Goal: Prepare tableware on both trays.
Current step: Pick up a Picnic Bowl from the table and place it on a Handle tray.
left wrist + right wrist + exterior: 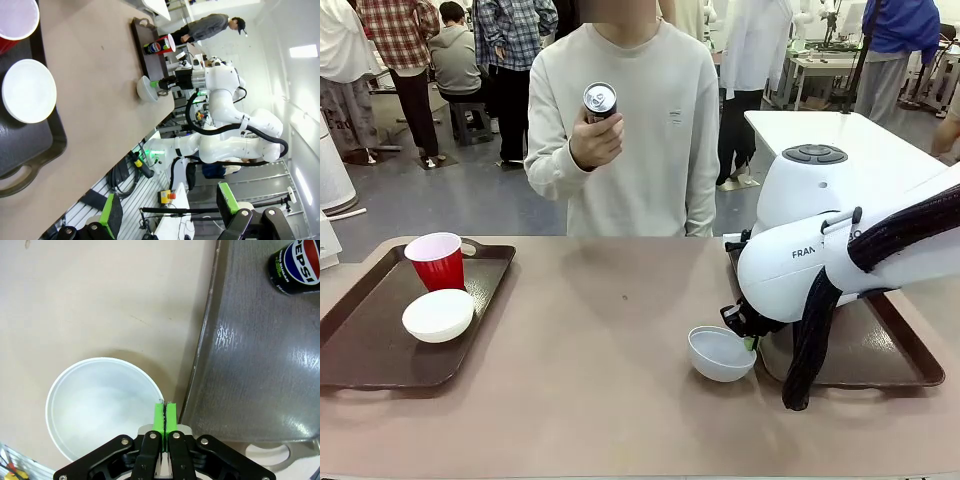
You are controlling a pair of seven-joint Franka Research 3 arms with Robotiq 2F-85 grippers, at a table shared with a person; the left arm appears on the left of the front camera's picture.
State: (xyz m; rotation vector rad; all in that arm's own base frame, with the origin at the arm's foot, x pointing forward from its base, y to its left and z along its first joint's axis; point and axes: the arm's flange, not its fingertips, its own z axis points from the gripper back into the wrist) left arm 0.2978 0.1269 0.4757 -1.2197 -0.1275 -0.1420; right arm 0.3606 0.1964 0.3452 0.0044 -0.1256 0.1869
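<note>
Pinching a white bowl just beside the right tray

The right end effector (164, 407) has its green pads pressed together on the rim of a white bowl (100, 405), the thin wall caught between them. The bowl sits just off the right tray (260, 365), on the side of its rim facing the middle of the tabletop (620, 380), and close to that rim. From the front it tilts, its open side turned up and toward the right tray. I cannot tell whether its base touches the tabletop.

On the right tray stands a dark Pepsi can (297, 265), upright and well in from the rim where the bowl is. In the left wrist view a red cup (167, 42) stands just beside that can on the same tray.

Well apart from the right tray, across the bare tabletop, lies the left tray (360, 350). It carries a second red cup (438, 262), upright with its white inside showing, and another white bowl (438, 315) just in front of that cup, touching it or nearly so.

Beyond the tabletop's far edge, a person's hand (595, 140) holds a silver-topped can (599, 100) upright at chest height, clear of both trays.

The left end effector (167, 205) hangs with its fingers wide apart and nothing between them, over the left tray's end of the tabletop.
</note>
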